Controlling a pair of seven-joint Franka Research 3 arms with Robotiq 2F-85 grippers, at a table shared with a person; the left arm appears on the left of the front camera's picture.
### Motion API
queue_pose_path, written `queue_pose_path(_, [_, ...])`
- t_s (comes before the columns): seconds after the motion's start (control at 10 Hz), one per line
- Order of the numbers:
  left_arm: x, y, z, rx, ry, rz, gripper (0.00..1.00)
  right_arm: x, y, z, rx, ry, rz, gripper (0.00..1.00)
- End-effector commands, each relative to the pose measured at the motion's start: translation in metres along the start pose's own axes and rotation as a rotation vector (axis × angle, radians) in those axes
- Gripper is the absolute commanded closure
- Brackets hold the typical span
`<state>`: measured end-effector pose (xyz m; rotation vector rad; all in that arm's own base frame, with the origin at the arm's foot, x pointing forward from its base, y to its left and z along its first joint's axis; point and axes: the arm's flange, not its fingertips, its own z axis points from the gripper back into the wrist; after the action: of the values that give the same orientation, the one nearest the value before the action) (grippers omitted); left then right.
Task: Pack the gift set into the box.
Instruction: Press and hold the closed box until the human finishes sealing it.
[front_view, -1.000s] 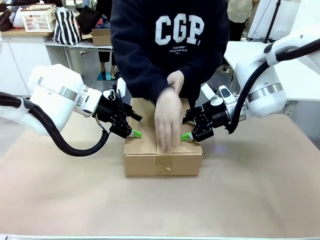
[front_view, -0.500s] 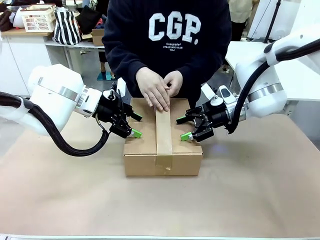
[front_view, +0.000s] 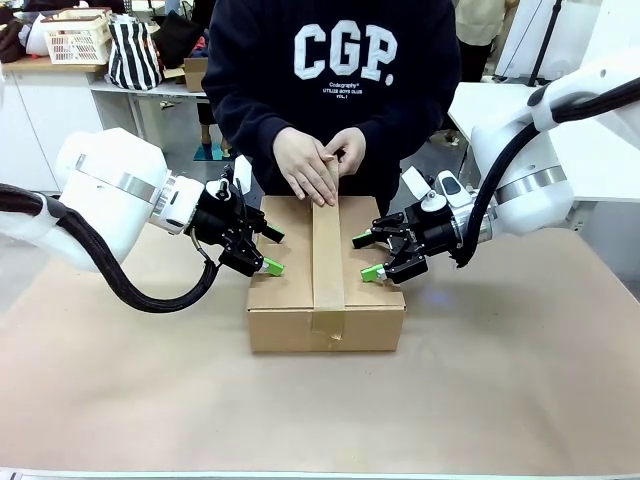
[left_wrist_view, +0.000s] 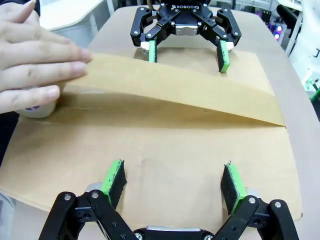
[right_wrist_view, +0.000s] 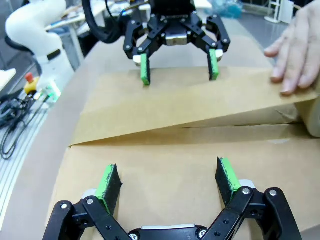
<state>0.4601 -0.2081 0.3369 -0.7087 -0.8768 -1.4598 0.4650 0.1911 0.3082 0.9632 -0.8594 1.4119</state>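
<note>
box (front_view: 326, 300) – one, flaps down | two hands (front_view: 318, 167) on tape | left claw (front_view: 266, 252), right claw (front_view: 366, 256) – both wide open, empty

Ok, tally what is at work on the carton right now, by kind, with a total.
Black two-finger end effectors with green pads: 2, left end effector and right end effector, both open, pressing down on the box top.
Person's hands: 2, hands at the far end.
Plain brown corrugated cardboard box: 1.
Strip of brown tape along its centre seam: 1.
Total: 6.
</note>
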Motion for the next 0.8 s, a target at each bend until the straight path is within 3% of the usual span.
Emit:
queue_pose_path(0.0, [-0.0016, -0.0010, -0.0005, -0.003, 0.000, -0.010, 0.00, -0.0003, 0.0013, 0.0006, -0.010, 0.008, 0.005, 0.00])
queue_pose_path(0.7, [-0.0016, -0.0010, -0.0005, -0.003, 0.000, -0.010, 0.00, -0.0003, 0.0013, 0.0006, -0.010, 0.008, 0.005, 0.00])
